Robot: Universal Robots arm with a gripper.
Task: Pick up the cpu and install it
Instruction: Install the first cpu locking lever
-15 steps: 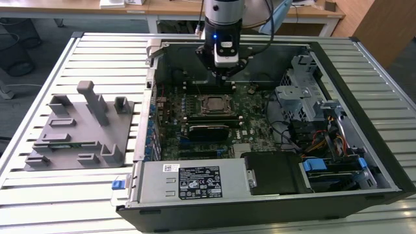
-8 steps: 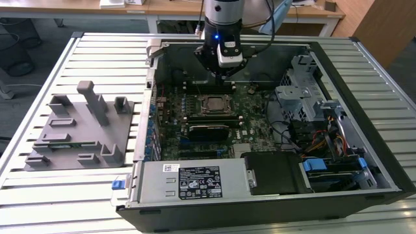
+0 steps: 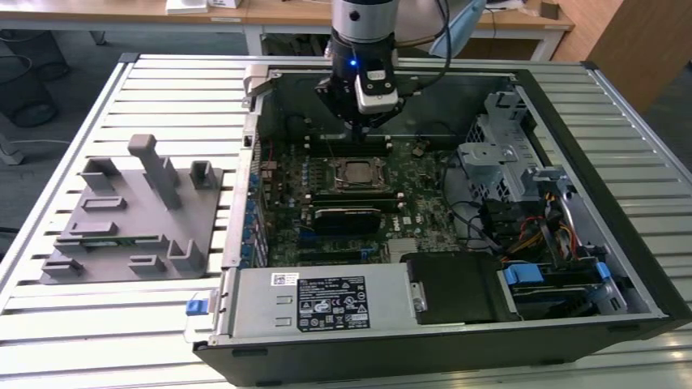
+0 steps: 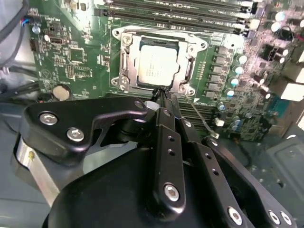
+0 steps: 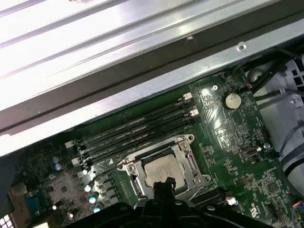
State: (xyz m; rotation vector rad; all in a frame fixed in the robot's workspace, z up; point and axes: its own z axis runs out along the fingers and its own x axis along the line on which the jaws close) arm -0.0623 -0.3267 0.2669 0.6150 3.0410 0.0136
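– Firstly, where was the cpu (image 4: 156,66) found?
– It lay flat, silver top up, inside the metal socket frame (image 4: 124,66) on the green motherboard (image 4: 71,61), within the open computer case (image 3: 433,344). The memory slots (image 5: 133,135) ran just beside the socket.
– And the gripper (image 3: 364,121)?
– It hung over the board, near the socket. In both wrist views its black fingertips (image 4: 164,95) (image 5: 164,183) were pressed together with nothing between them, and they pointed at the frame's near edge. I could not tell whether they touched it.
– Anything else to record?
– A grey moulded fixture (image 3: 119,219) stood on the slatted table (image 3: 97,328), outside the case on the exterior view's left and well apart from the gripper.
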